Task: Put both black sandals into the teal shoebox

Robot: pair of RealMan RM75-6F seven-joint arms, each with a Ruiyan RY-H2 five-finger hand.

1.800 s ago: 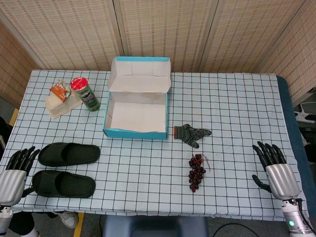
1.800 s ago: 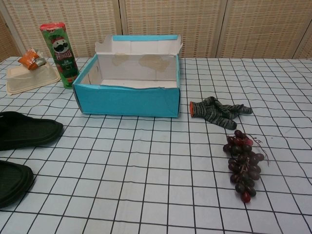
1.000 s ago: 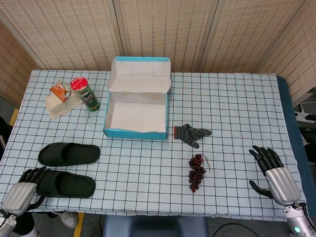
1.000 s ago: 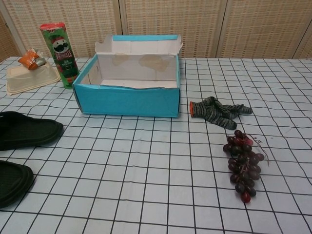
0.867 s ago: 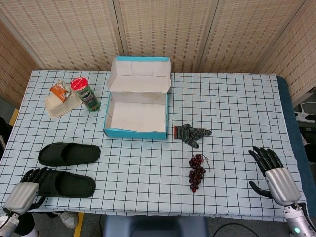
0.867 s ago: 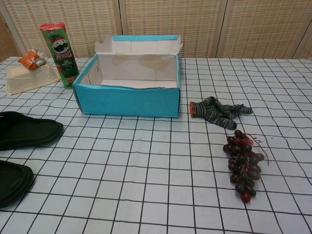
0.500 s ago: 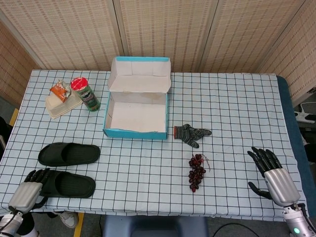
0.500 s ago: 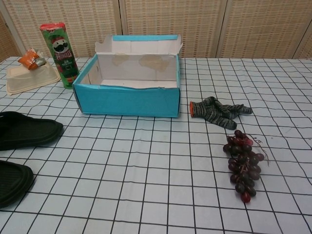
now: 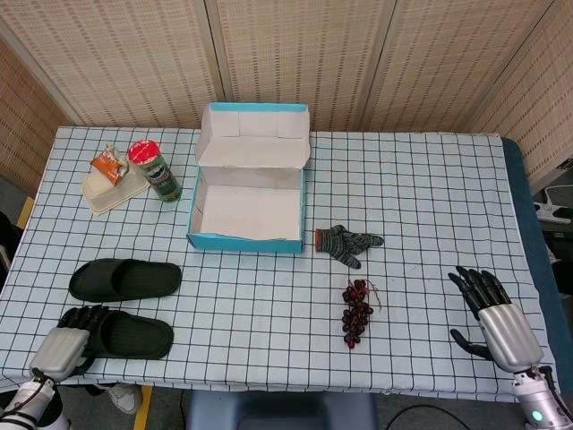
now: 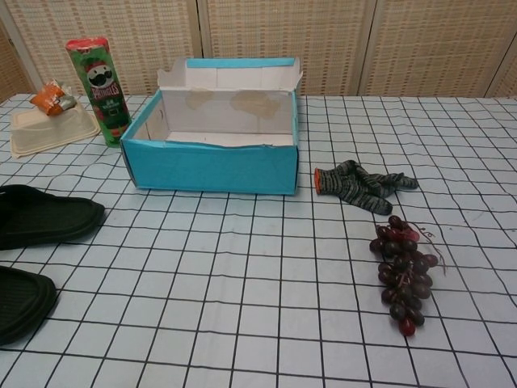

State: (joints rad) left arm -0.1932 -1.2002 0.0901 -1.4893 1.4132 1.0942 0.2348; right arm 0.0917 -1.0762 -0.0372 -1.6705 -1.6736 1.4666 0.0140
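Two black sandals lie side by side at the front left of the table: the far sandal [image 9: 125, 279] [image 10: 44, 215] and the near sandal [image 9: 125, 333] [image 10: 20, 303]. The teal shoebox [image 9: 246, 241] [image 10: 210, 166] stands open behind them, lid tipped back, its white inside holding nothing. My left hand [image 9: 64, 345] is at the table's front left corner, its fingertips lying over the left end of the near sandal without lifting it. At the front right my right hand [image 9: 491, 309] holds nothing, with its fingers spread. Neither hand shows in the chest view.
A green Pringles can [image 9: 157, 170] [image 10: 101, 79], a beige food container [image 9: 112, 190] and an orange snack packet [image 9: 108, 165] stand at the back left. A striped glove [image 9: 346, 242] [image 10: 363, 184] and a bunch of dark grapes [image 9: 356, 313] [image 10: 401, 275] lie right of the box.
My left hand has dropped toward the front edge and slid right until its fingertips cover the near sandal's left end. The right hand has barely shifted. The sandals and box have not moved.
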